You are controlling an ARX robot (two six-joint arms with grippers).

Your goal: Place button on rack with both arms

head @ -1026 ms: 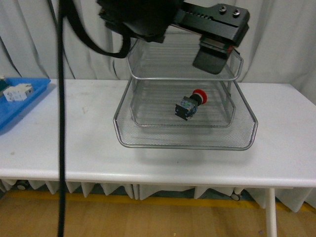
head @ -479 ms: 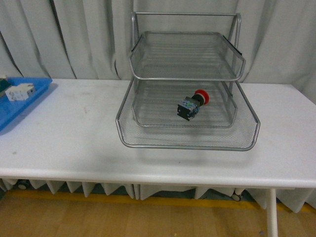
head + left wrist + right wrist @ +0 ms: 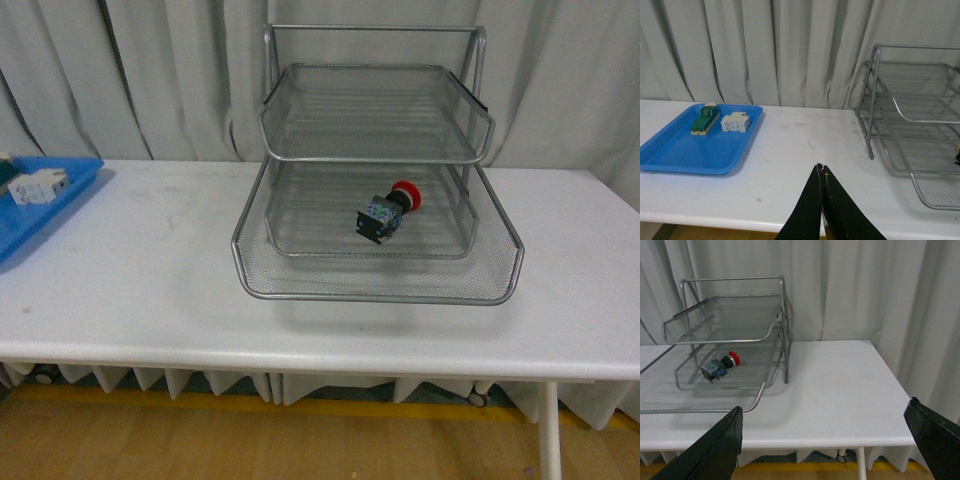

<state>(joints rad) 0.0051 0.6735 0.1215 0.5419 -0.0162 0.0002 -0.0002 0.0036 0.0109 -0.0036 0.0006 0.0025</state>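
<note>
Two tools, both clear of the rack (image 3: pixel 300 282), and you see neither arm in the front view. The button (image 3: pixel 390 213) lies on its side on the wire mesh under the top tray, on the middle tier as best I can judge, red cap toward the back right. That reads to me as the placing done.

Your left tool (image 3: pixel 822 172) is clenched on nothing, fingers pressed together over the bench (image 3: pixel 805 150), with the rack's frame off to one side. Your right tool (image 3: pixel 823 407) is spread wide and empty.

Now the risks. The button rests tilted on a round cap, so a knock to the rack's frame could roll it across the mesh. An arm swinging back in low would cause that, most likely the left one, which hangs nearer the frame's upright post. The rack stands loose on the bench, so a bump could also shift it.

From the right tool the button is well apart, deep inside the rack. From the left, I can't make it out clearly.
</note>
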